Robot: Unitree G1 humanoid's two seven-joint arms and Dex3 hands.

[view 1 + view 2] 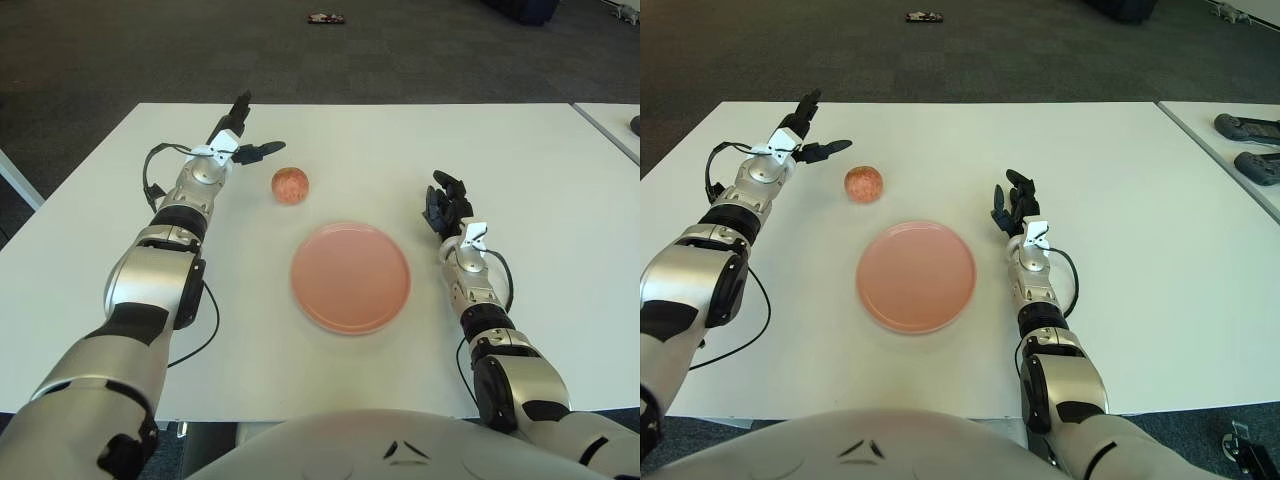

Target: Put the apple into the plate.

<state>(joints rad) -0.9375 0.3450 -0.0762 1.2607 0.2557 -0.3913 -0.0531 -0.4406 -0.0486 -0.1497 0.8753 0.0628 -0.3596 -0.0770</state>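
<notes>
Left eye: my left hand (228,150) spreads its fingers (262,151) wide, empty, just left of one apple (290,185) on the desk (520,150). Right eye: one plate (916,276) lies near the apple; my right hand (1015,210) shows beside it, fingers relaxed.

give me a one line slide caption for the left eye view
Left hand open beside the apple, pink plate waiting nearby, right hand to the plate's right.

White table (400,140); dark carpet (150,50); neighbouring table (1225,150)
</notes>
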